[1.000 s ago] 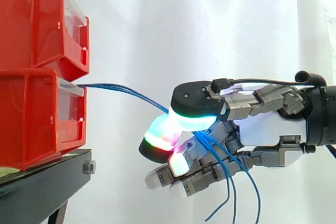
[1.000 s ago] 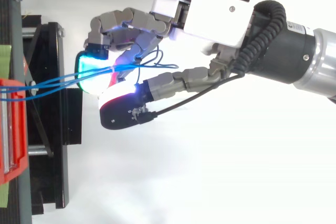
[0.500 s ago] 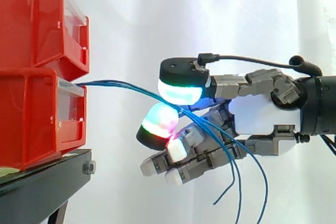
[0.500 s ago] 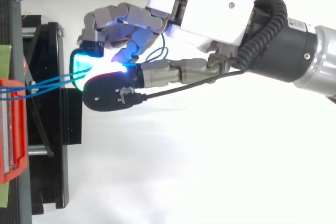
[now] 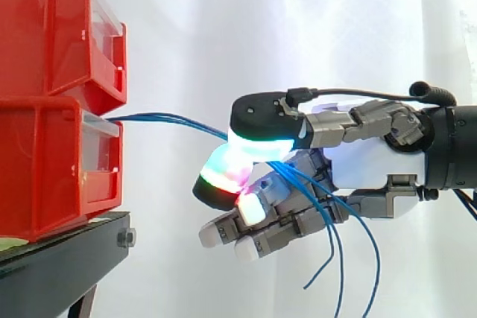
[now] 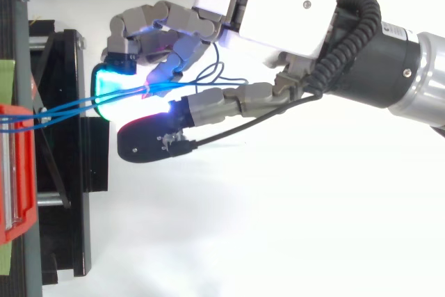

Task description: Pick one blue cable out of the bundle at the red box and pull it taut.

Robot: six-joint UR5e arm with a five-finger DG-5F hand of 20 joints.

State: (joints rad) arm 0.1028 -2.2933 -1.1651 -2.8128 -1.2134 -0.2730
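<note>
A bundle of thin blue cables (image 5: 171, 121) comes out of the lower red box (image 5: 52, 176) and runs right with a slight sag to my hand (image 5: 373, 169). There the strands pass over a green and magenta fingertip (image 5: 220, 176) and between the curled fingers. Their loose ends (image 5: 335, 258) hang down in front of the fingers. In the top view the cables (image 6: 62, 109) cross a cyan fingertip (image 6: 104, 88). The thumb (image 6: 142, 145) lies beside the strands there, a little apart from them. The hand (image 6: 278, 19) is shut with the cables caught among its fingers.
A second red bin (image 5: 52, 27) sits on top of the lower one. Both rest on a black stand (image 5: 59, 266) at the left, seen from above as a black frame (image 6: 69, 172). A white curtain hangs behind.
The thumb swung over the cables half a second ago. It has now dropped onto the finger pad in the side view and slid sideways off the strands in the top view. The cables stay slack.
</note>
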